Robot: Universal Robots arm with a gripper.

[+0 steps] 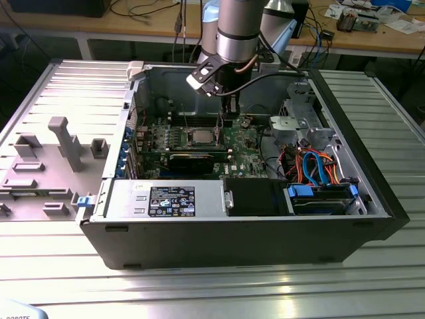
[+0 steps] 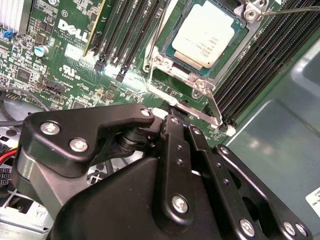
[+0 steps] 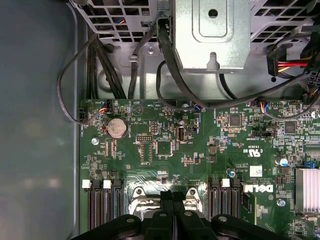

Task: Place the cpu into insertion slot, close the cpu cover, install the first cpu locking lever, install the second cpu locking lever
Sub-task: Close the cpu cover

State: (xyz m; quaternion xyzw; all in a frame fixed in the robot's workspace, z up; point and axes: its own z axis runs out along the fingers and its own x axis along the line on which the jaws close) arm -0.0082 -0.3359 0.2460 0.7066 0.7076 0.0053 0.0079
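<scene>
Ribbed metal tabletop [image 1: 199,292] carries an open computer case [image 1: 232,242]. Nearest inside: power supply with printed label [image 1: 171,199], blue and orange cables [image 1: 312,166]. Further in, green board [image 1: 249,149]; cpu [image 2: 205,32] seated in insertion slot [image 2: 161,62], cpu cover [image 2: 232,50] standing open beside it. Jaws clenched, nothing visible between them, just beside the slot.

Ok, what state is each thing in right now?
cpu: seated flat, metal top up.
cover: standing open beside the cpu.
lever: next to the end effector; latched or not, cannot tell.
end effector: shut, at the cover's edge.
case: side open.
</scene>
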